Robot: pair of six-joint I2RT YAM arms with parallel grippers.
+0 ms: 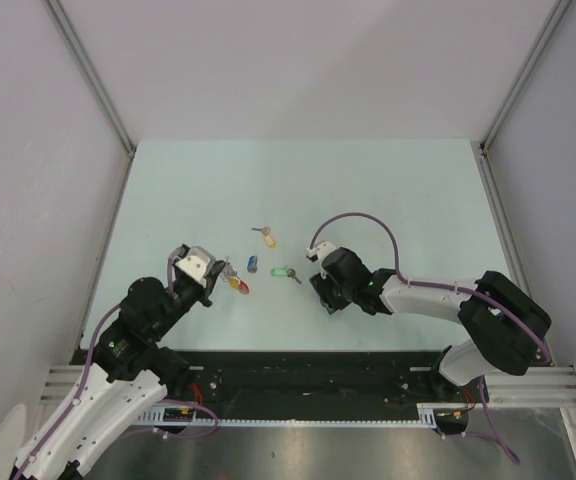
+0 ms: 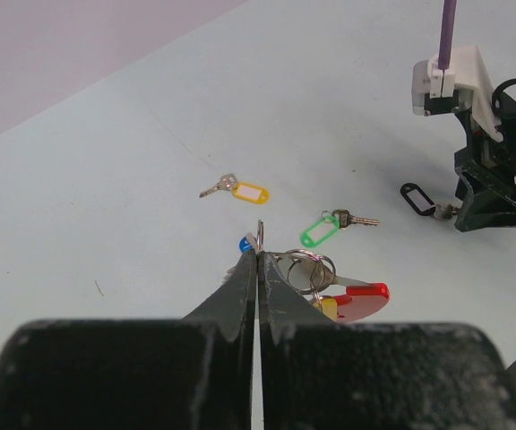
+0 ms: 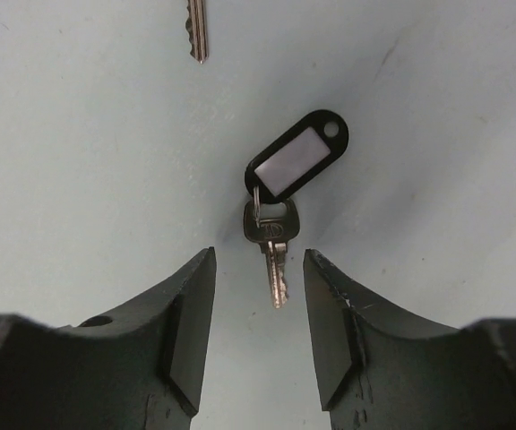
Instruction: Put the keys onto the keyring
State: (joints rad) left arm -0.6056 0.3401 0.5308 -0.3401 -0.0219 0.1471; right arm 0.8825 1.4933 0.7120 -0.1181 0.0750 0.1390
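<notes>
We log: left pincer (image 2: pixel 258 258) raised, reaching forward, clamped together on keyring (image 2: pixel 358 301) | right pincer (image 3: pixel 258 262) angled down at surface (image 3: pixel 79 161), spread apart astride black-tagged key (image 3: pixel 274 235).

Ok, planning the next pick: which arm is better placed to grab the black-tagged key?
Right. The right gripper is open, straddling the black-tagged key lying on the table. The left gripper is shut on the keyring, farther off.

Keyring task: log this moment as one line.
left gripper: shut on keyring | right gripper: open above black key | green key, yellow key: loose
</notes>
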